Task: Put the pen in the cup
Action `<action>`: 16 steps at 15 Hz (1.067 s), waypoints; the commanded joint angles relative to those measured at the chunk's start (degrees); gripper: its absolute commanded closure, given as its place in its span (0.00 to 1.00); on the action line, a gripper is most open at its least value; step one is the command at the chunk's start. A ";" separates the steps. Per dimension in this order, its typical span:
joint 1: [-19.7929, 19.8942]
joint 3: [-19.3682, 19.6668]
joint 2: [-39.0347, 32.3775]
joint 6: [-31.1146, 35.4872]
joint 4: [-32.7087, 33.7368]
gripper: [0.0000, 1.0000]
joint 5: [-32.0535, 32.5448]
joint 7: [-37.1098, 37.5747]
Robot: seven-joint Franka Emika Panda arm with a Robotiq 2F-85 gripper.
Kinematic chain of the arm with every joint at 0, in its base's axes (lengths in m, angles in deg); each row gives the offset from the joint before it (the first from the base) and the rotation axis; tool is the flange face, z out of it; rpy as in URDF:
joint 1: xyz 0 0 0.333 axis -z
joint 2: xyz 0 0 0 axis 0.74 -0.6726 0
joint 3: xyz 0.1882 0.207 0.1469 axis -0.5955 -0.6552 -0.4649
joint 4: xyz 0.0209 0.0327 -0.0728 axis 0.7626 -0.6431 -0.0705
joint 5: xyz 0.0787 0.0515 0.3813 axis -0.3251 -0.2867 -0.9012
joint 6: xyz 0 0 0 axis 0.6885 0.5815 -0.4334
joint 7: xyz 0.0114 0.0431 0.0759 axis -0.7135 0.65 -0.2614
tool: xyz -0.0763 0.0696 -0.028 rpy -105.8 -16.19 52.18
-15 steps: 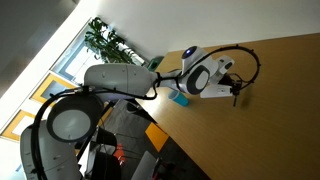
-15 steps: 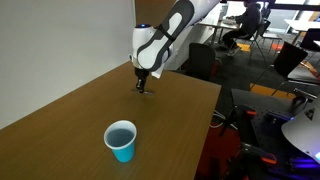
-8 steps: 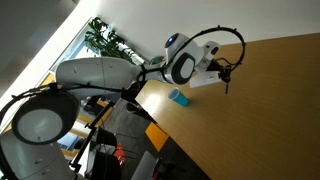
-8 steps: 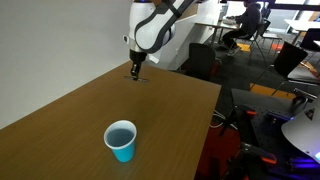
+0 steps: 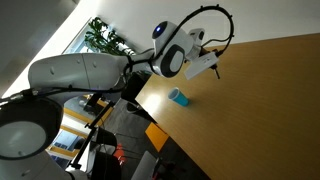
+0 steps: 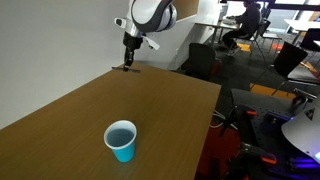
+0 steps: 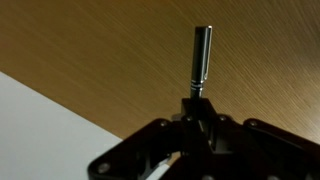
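Note:
The light-blue cup (image 6: pixel 121 140) stands upright on the wooden table near its front; it also shows in an exterior view (image 5: pixel 178 97) by the table edge. My gripper (image 6: pixel 127 62) hangs above the far corner of the table, well away from the cup. In the wrist view my gripper (image 7: pixel 198 108) is shut on the pen (image 7: pixel 200 60), a thin dark grey stick that points out from the jaws over the wood. In both exterior views the pen shows as a thin dark stick at the gripper.
The wooden table (image 6: pixel 70 120) has edges close to the gripper at its far corner. A white wall stands behind it. Office chairs and desks (image 6: pixel 270 60) fill the room beyond the table. A plant (image 5: pixel 105 40) stands by the window.
My gripper has risen and moved from the table surface toward the far corner, with the pen in it. The cup has not moved.

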 commanded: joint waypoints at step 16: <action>15.26 -19.26 -2.26 -7.39 -0.07 0.97 -20.30 -45.54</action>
